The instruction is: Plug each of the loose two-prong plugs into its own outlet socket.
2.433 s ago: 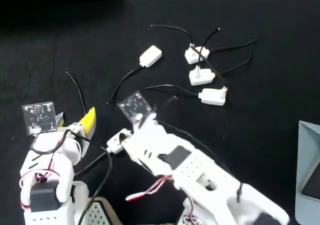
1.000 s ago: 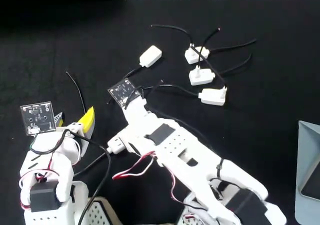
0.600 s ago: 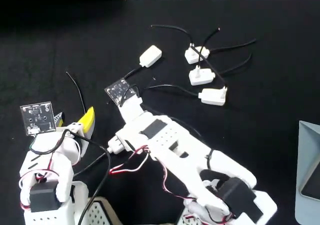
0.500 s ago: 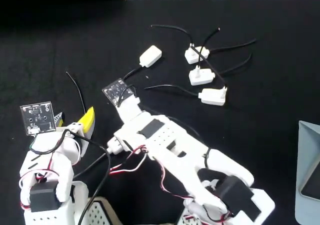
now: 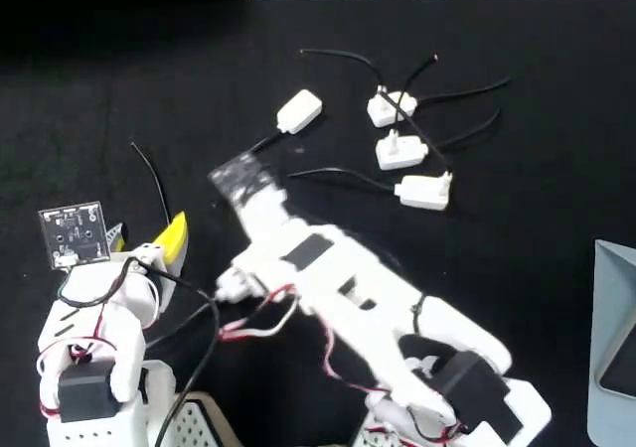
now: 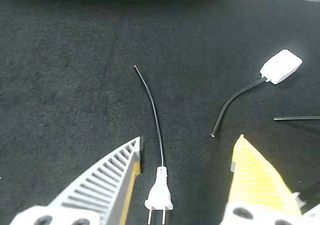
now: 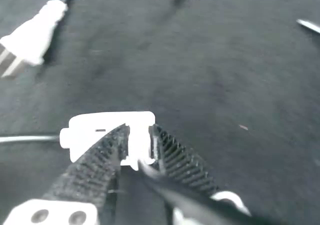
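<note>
My right gripper (image 7: 140,137) is shut on a white plug at a white socket block (image 7: 90,132) lying on the black cloth; its dark ribbed fingers (image 7: 175,152) pinch the plug at the block's right end. A white two-prong plug (image 7: 30,32) lies beyond it. From above, the right arm stretches to mid-table, and its white hand (image 5: 241,177) hides the fingers. My left gripper (image 6: 189,145) hangs open over that same white two-prong plug (image 6: 160,197), whose thin black cord (image 6: 152,112) runs away from it. In the high view the left gripper (image 5: 147,240) sits near the front left.
More white socket blocks lie at the back: one (image 5: 298,112) in the middle and three (image 5: 400,151) clustered to the right, with black cords fanning out. A grey bin (image 5: 614,338) stands at the right edge. Bare cloth lies far left.
The right arm swung away from the front toward the table's middle, its wrist board travelling up and left, then shifting slightly. The left arm stayed put.
</note>
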